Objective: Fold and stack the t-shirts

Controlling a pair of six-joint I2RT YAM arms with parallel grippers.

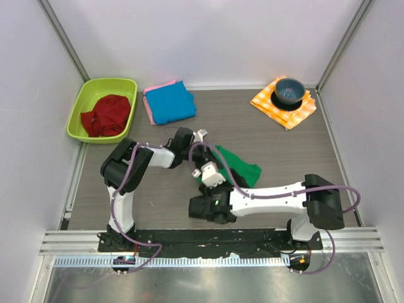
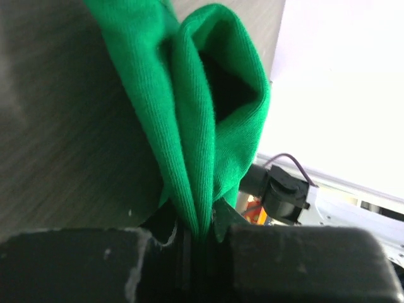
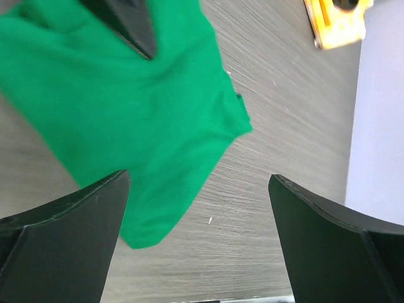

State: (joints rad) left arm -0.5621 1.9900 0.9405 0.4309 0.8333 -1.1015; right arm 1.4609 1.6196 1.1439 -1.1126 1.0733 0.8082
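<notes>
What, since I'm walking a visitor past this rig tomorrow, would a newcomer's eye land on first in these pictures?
The bright green t-shirt at mid-table, a fold pinched in the left end effector, the right end effector open above it. Then the lime tub with a red cloth far left, a blue t-shirt folded on a pink one beside it, and a dark bowl on the checked cloth far right.

Green t-shirt (image 1: 243,167) lies bunched near centre; folded blue t-shirt (image 1: 169,102) rests atop pink one (image 1: 148,108) behind.
</notes>
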